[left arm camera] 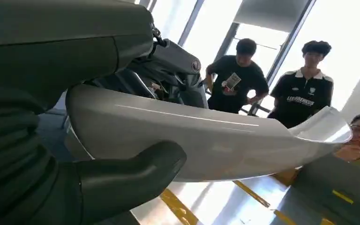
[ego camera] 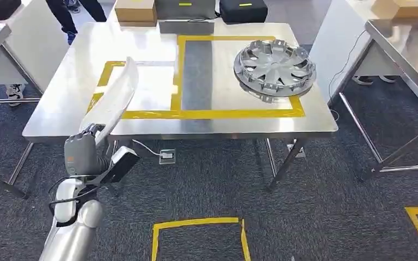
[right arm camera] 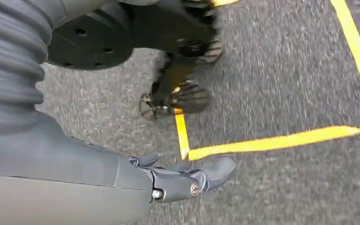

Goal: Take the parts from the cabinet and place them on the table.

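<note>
Now the left hand [ego camera: 90,135] gripped a long silver trim panel [ego camera: 118,92] over the steel table's [ego camera: 60,81] near edge, right hand [right arm camera: 187,180] hanging empty and slack; next, lowering it inside the taped left box [ego camera: 141,114].

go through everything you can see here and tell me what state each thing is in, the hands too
left hand: grips one end of the long silver trim part.
long silver trim part: held up, slanting over the table's left taped box.
right hand: holds nothing, fingers out over the carpet.
wheel cover: lying in the right taped box.
table: standing, marked with yellow tape.
</note>
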You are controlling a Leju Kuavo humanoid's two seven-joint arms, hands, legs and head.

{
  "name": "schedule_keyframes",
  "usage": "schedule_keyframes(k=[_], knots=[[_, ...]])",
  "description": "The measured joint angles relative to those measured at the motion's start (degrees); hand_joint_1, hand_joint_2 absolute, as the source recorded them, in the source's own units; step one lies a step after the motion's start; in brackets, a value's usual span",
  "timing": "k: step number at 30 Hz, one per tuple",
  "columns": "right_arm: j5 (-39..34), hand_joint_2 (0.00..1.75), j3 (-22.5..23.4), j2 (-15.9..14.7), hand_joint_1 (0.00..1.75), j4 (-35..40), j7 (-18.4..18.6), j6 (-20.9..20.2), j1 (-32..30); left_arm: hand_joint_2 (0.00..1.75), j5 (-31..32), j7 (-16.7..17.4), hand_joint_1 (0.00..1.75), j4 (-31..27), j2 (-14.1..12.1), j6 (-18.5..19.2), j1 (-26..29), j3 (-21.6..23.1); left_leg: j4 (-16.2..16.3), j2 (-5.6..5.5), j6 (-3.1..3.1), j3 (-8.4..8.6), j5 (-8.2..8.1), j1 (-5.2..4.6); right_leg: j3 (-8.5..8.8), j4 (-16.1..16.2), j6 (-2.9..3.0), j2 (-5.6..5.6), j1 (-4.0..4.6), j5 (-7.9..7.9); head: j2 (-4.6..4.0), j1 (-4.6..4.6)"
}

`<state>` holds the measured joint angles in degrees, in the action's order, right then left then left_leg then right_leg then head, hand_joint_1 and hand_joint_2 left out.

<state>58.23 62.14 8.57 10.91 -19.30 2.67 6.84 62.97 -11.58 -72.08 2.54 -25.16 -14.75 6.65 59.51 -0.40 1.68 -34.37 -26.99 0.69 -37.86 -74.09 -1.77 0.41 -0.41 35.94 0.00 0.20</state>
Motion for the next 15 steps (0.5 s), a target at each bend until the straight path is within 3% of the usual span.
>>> schedule_keyframes(k=[1, 2, 3, 4, 6, 7, 8, 10, 11, 12, 13, 15], knots=[[0.0, 1.75, 0.0, 0.15, 0.0, 0.0, 0.24, -0.02, -0.18, 1.75, 0.09, 0.13, 1.75, -0.22, 0.0, 0.0, 0.29, -0.22, 0.0, -0.07, -0.05, 0.66, -0.62, 0.01, -1.98, -1.29, -0.09, -0.03, -0.08, 1.55, 0.0, 0.07], [-0.02, 1.75, 0.0, 0.26, 0.0, 0.0, 0.48, -0.04, -0.44, 1.75, 0.24, 0.17, 1.75, -0.44, -0.02, 0.09, 0.57, -0.51, 0.0, -0.21, -0.21, 1.53, -1.36, 0.03, -2.95, -0.53, -0.13, -0.08, -0.19, 1.57, 0.0, 0.11], [-0.04, 1.75, 0.0, 0.33, 0.0, 0.0, 0.53, -0.04, -0.69, 1.75, 0.33, 0.2, 1.75, -0.55, -0.02, 0.22, 0.71, -0.66, 0.0, -0.33, -0.37, 2.51, -2.08, 0.05, -2.83, 2.1, -0.14, -0.13, -0.25, -0.02, 0.0, 0.11], [-0.09, 1.75, 0.0, 0.35, 0.0, 0.0, 0.55, -0.04, -0.88, 1.75, 0.48, 0.2, 1.75, -0.68, -0.02, 0.44, 0.73, -0.81, 0.0, -0.35, -0.48, 3.52, -2.77, 0.08, -2.09, 5.91, -0.06, -0.17, -0.24, -3.09, 0.0, 0.17], [-0.24, 1.75, 0.0, 0.42, 0.0, 0.0, 0.55, -0.04, -1.33, 1.75, 0.68, 0.2, 1.75, -0.81, -0.02, 0.53, 0.69, -0.96, -0.11, -0.35, -0.91, 4.63, -4.1, 0.0, -0.89, 14.07, 0.51, -0.41, -0.18, -12.62, 0.0, 0.28], [-0.35, 1.75, 0.0, 0.5, 0.0, 0.0, 0.55, -0.07, -1.38, 1.75, 0.72, 0.2, 1.75, -0.79, 0.0, 0.77, 0.67, -1.01, 0.02, -0.61, -1.36, 5.21, -4.7, -0.23, -1.02, 14.15, 0.94, -0.59, 0.15, -11.29, 0.0, 0.28], [-0.66, 1.75, 0.0, 0.61, 0.0, 0.0, 0.53, -0.04, -1.37, 1.75, 0.74, 0.22, 1.75, -0.92, 0.0, 1.12, 0.61, -1.05, -0.45, -0.58, -1.88, 5.25, -5.24, -0.27, -0.47, 14.14, 1.38, -0.44, 0.34, -11.69, 0.0, 0.15], [-0.85, 1.75, 0.02, 0.9, 0.0, 0.0, 0.44, 0.02, -1.53, 1.75, 0.83, 0.15, 1.75, -0.88, 0.0, 1.51, 0.42, -1.09, -0.27, -0.58, -2.66, 6.52, -4.72, -0.26, 0.19, 14.64, 2.3, -0.43, 0.26, -11.39, 0.0, 0.06], [-0.92, 1.75, 0.02, 0.96, 0.0, 0.0, 0.44, 0.02, -1.48, 1.75, 0.85, 0.15, 1.75, -0.85, 0.0, 1.66, 0.19, -1.12, 0.44, -0.43, -2.81, 6.01, -4.88, -0.14, 1.21, 15.05, 2.74, -0.27, -0.06, -11.41, 0.0, 0.07], [-1.03, 1.75, 0.02, 0.98, 0.0, 0.0, 0.37, 0.02, -1.49, 1.75, 0.88, 0.11, 1.75, -0.72, 0.0, 1.75, -0.04, -1.14, 3.11, -0.21, -2.97, 5.16, -4.55, -0.13, 2.01, 15.29, 3.22, -0.28, -0.02, -11.03, 0.0, -0.09], [-1.16, 1.75, 0.04, 1.01, 0.0, 0.0, 0.37, 0.09, -1.43, 1.75, 0.9, 0.11, 1.75, -0.59, 0.02, 1.77, -0.41, -1.14, 6.99, -0.15, -3.08, 2.88, -5.11, -0.13, 2.53, 15.34, 3.51, -0.31, 0.01, -10.83, 0.0, -0.37], [-1.25, 1.75, 0.04, 1.05, 0.0, 0.0, 0.26, 0.09, -1.16, 1.75, 1.27, 0.15, 1.75, -0.22, 0.04, 1.79, -0.55, -1.16, 14.21, -0.12, -3.62, -2.35, -9.25, -0.12, 3.29, 15.34, 3.82, -0.17, 0.07, -9.96, 0.0, -0.44]])
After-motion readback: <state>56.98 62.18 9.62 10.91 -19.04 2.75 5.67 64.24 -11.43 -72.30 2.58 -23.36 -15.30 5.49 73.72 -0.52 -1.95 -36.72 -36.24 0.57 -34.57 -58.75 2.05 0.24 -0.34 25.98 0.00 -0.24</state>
